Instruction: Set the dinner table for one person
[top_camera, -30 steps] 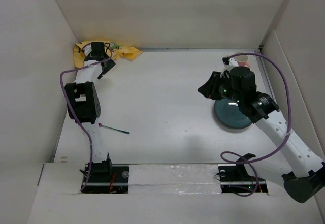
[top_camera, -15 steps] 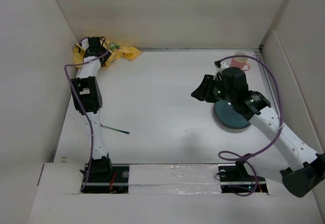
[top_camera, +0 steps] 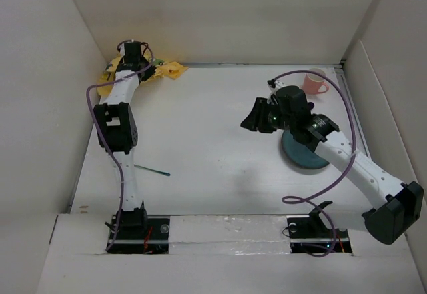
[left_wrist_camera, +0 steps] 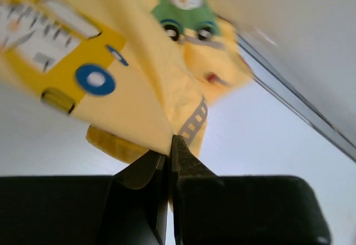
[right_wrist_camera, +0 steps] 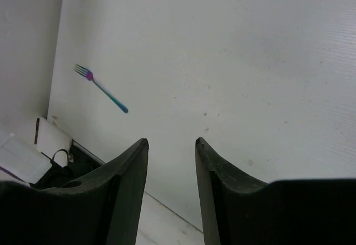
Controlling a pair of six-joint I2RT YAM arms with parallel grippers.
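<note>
The dinner table (top_camera: 213, 127) is a large, flat, plain white tabletop, roughly square in outline. It lies horizontal and fills most of the top external view. Upright pale panels (top_camera: 220, 14) stand along its far, left and right edges, meeting it at the seams. A white ledge (top_camera: 227, 226) runs across its near edge. The surface is matte and evenly lit, with a faint grey shadow in the near half. In the right wrist view small dark specks show on it. These may be dirt or marks, but the view is too coarse to tell.
</note>
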